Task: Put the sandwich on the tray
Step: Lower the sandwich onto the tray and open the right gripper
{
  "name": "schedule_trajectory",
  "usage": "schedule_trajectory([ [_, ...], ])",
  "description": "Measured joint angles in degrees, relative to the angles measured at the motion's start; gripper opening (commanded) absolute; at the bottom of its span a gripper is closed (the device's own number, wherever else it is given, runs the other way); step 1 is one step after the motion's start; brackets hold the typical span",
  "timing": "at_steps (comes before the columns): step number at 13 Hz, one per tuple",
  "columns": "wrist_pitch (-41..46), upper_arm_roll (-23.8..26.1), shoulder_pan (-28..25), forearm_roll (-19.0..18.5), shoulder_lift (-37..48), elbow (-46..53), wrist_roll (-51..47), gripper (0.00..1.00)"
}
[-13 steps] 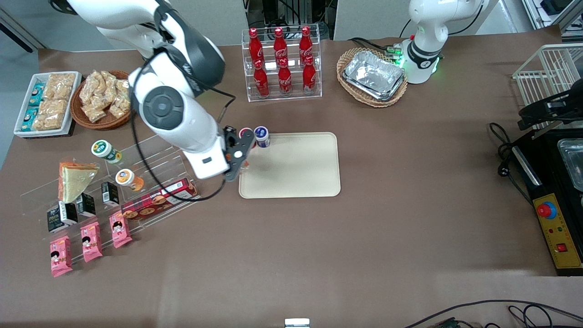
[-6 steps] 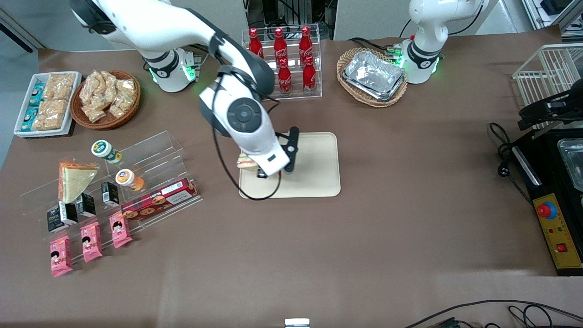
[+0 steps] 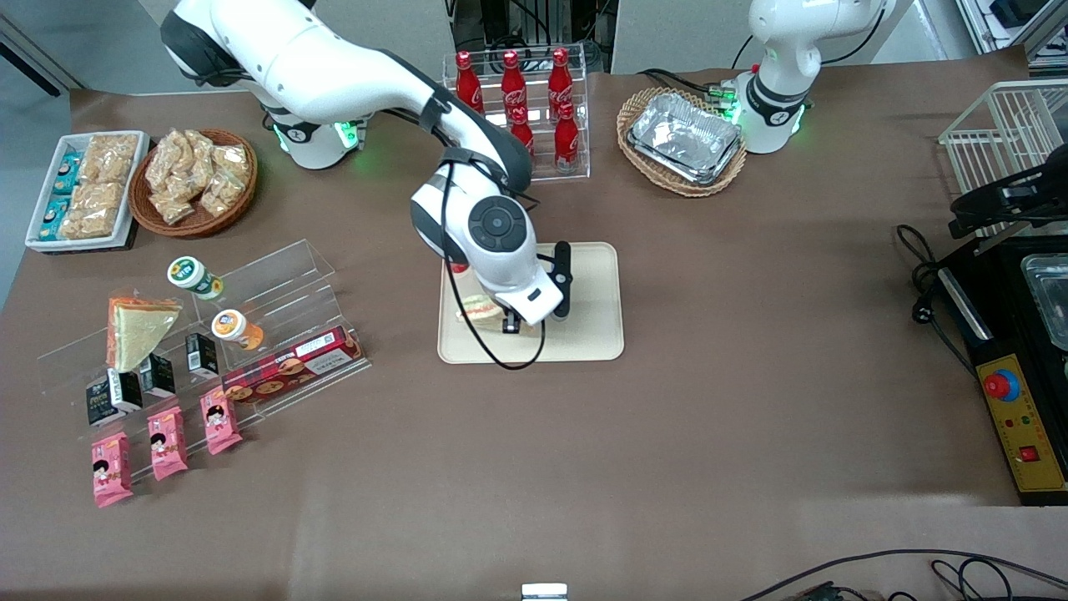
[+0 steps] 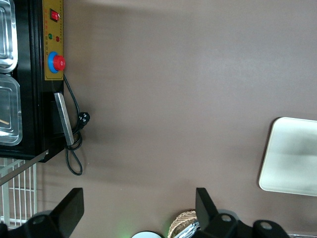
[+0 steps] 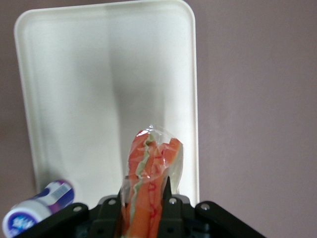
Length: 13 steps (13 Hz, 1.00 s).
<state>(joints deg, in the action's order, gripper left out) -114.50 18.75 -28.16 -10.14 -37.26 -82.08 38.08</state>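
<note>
My right gripper point(image 3: 509, 321) hangs over the cream-beige tray point(image 3: 584, 334), above the part of it toward the working arm's end. It is shut on a sandwich point(image 3: 481, 307) in clear wrap. In the right wrist view the sandwich point(image 5: 151, 168) sticks out between the two black fingers point(image 5: 167, 191), its orange and green filling edge facing the camera, with the tray point(image 5: 99, 74) spread below it. Whether the sandwich touches the tray I cannot tell. A second, alike sandwich point(image 3: 138, 330) lies on the clear acrylic shelf point(image 3: 275, 271). The left wrist view catches one end of the tray point(image 4: 292, 158).
A blue-capped bottle point(image 5: 37, 210) stands at the tray's rim, and a red cap point(image 3: 457, 267) peeks from under the arm. A cola bottle rack point(image 3: 517, 117) and a basket of foil trays point(image 3: 684, 138) sit farther from the front camera. Snacks fill the shelf and the basket point(image 3: 196, 179).
The arm has swung from beside the shelf toward the parked arm's end, carrying the sandwich from the tray's edge to above the tray's inner area.
</note>
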Motion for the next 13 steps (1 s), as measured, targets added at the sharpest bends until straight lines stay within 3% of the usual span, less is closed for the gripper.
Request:
schedule_trajectory([
  [5,-8.1,0.0,-2.5,-3.7,-3.6,0.0,0.3,0.3],
  [6,-8.9,0.0,-2.7,-4.4,-4.3,0.0,0.3,0.36],
  [10,-9.7,0.0,-3.4,-5.2,-6.1,0.0,0.5,0.4],
  [13,-12.6,-0.4,-3.4,-5.7,-7.3,-0.7,0.5,0.51],
])
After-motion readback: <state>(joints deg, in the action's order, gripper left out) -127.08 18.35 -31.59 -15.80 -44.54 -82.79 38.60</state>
